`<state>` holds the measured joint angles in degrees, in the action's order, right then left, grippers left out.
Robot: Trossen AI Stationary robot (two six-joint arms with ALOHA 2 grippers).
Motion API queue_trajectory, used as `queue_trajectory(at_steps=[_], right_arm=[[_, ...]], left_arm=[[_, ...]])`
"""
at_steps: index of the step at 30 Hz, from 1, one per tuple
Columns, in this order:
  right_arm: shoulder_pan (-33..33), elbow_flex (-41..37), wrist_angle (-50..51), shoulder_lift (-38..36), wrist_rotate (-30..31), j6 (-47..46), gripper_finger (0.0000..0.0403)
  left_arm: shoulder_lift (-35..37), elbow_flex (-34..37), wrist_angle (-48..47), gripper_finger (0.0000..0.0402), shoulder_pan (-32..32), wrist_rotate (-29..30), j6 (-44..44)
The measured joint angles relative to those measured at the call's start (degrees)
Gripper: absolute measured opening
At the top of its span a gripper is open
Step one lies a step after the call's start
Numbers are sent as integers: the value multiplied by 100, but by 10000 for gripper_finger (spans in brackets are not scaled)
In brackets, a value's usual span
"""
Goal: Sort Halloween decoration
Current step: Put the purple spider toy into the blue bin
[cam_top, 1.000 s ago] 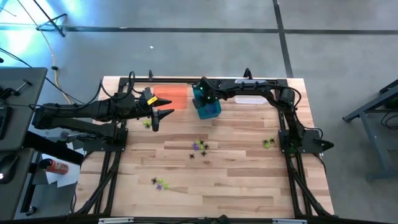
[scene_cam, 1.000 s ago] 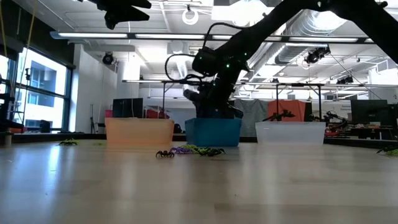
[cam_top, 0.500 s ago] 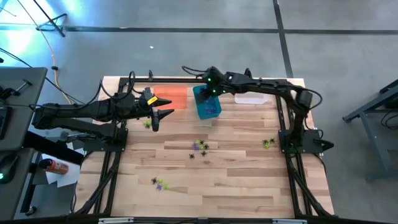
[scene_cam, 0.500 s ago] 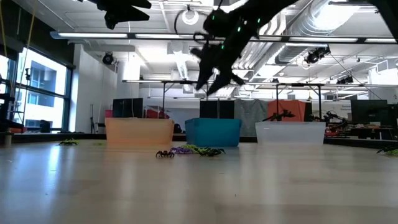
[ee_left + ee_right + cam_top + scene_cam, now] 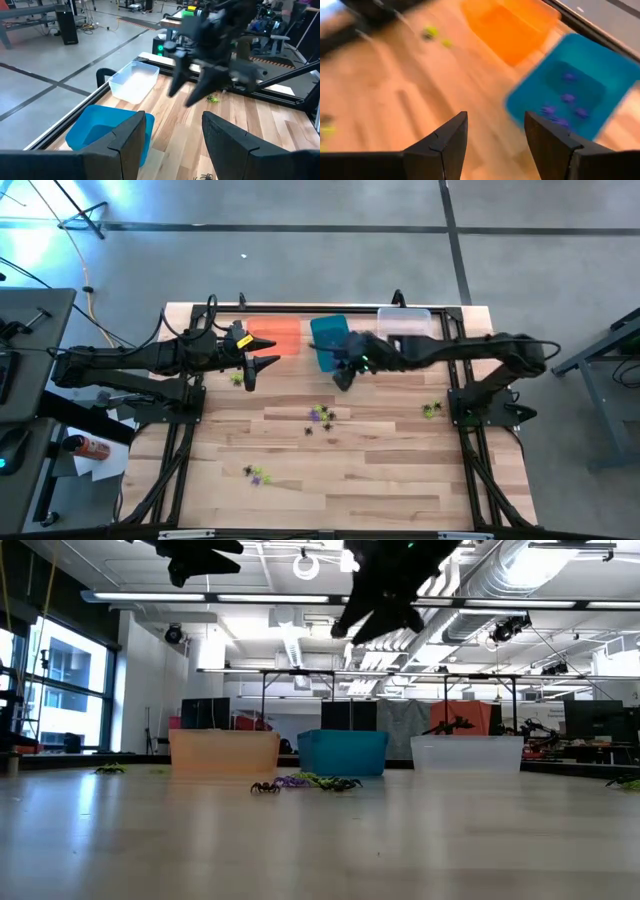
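Right gripper (image 5: 340, 380), jaws apart and empty, hangs just beside the teal bin (image 5: 330, 340), nearer than the idle open left gripper (image 5: 258, 367) to the centre cluster of Halloween decoration (image 5: 320, 417), which lies toward the table's front from that bin.

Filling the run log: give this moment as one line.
right gripper: open, empty, above table beside teal bin | left gripper: open, waiting near orange bin | purple trinkets: in teal bin
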<state>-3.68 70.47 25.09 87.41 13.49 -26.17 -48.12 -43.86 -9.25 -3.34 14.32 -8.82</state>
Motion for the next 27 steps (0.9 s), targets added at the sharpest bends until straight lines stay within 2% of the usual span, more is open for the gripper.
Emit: queue_trajectory(at_steps=[4, 7, 12, 16, 21, 24, 27], right_arm=[[400, -735, -1216, -579, -18, -124, 193], [602, -1104, -1804, -912, -8, 128, 193], [728, -1420, -1856, -1216, -13, 426, 193], [723, -1515, -1760, -1282, -14, 566, 193], [721, -1516, -1789, -1285, -163, 570, 193], [717, -1516, -1809, -1285, -167, 509, 193], [717, -1516, -1848, -1285, -168, 56, 193]], left_arm=[[0, 0, 8, 184, -2, 1, -9], [0, 0, 13, 184, -1, -1, -224], [-103, -4, -93, 184, 3, -47, -298], [-325, -228, -797, 184, 125, -218, -511], [-1044, -947, -2262, 184, 772, -288, -710], [-1537, -1387, -2993, 184, 1373, -749, -877], [-1932, -1611, -3735, 184, 2122, -1199, -1374]])
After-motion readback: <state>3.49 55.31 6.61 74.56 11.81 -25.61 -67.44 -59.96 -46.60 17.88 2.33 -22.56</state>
